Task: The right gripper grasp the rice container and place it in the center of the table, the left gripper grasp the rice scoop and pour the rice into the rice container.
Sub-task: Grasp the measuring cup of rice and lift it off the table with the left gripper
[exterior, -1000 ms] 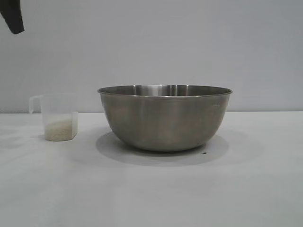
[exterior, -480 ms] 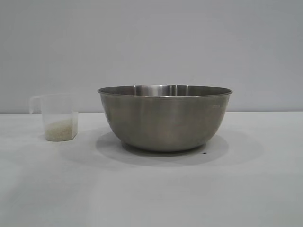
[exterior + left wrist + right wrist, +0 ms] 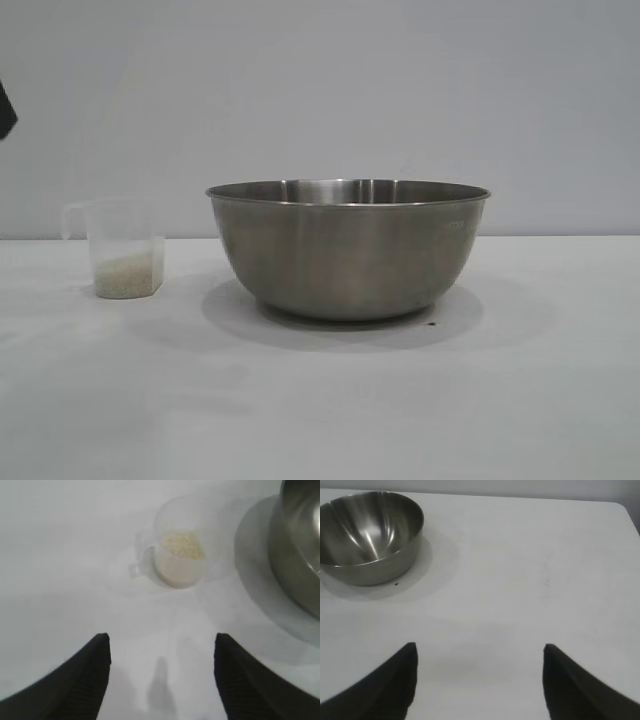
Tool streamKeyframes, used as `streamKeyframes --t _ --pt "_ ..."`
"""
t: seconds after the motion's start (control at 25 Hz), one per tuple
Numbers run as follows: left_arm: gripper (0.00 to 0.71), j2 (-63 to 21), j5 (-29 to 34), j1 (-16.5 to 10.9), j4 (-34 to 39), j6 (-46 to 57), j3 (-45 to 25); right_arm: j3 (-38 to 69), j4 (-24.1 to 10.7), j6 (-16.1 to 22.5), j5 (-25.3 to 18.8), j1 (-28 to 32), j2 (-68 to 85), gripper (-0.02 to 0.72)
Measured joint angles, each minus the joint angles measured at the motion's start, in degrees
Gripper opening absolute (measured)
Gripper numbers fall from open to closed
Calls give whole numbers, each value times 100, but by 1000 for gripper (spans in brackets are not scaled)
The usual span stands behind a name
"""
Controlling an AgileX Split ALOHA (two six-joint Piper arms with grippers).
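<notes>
The left arm's dark tip, gone from sight a moment ago, shows again at the exterior view's left edge, lower than a second back. The left gripper hangs half-open and empty, lining up on the rice scoop standing well ahead between its fingers, beside the rice container mid-table. The right gripper waits open, empty, well apart from it.

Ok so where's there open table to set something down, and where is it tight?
Bare table runs along the whole front, before the rice scoop and the rice container. More lies right of the container, under the open right gripper. The tight spot is the narrow gap between scoop and container. The open left gripper hangs over bare table, short of the scoop.
</notes>
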State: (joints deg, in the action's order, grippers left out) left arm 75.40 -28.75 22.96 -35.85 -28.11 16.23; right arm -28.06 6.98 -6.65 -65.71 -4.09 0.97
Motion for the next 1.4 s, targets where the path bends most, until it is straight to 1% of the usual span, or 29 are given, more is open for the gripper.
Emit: streamKeyframes --t 0.12,0.24,0.32,0.44,0.64,0.68,0.76,0.88,1.08,1.4 --pt "401 72 -802 61 545 566 -285 0 0 0 0 0 0 450" --pt "401 318 -1316 61 1087 1093 -406 0 0 0 0 0 0 450" --pt "401 568 -1576 61 1304 1329 -406 0 0 0 9 0 0 450" --pt "401 1157 -2098 70 1468 1526 -406 0 0 0 9 0 0 450" --pt "401 2234 -3326 70 1580 1932 -406 0 0 0 9 0 0 450" --pt "401 2416 -3495 70 1594 2059 -406 0 0 0 9 0 0 450" --pt "401 2838 -3598 70 1665 2249 -384 0 0 0 9 0 0 450" --pt "401 3148 -3610 70 1805 2353 -338 0 0 0 9 0 0 450" --pt "401 3209 -3633 70 1804 2351 -239 0 0 0 9 0 0 450" --pt "401 3256 -3637 70 1486 2324 129 0 0 0 9 0 0 450"
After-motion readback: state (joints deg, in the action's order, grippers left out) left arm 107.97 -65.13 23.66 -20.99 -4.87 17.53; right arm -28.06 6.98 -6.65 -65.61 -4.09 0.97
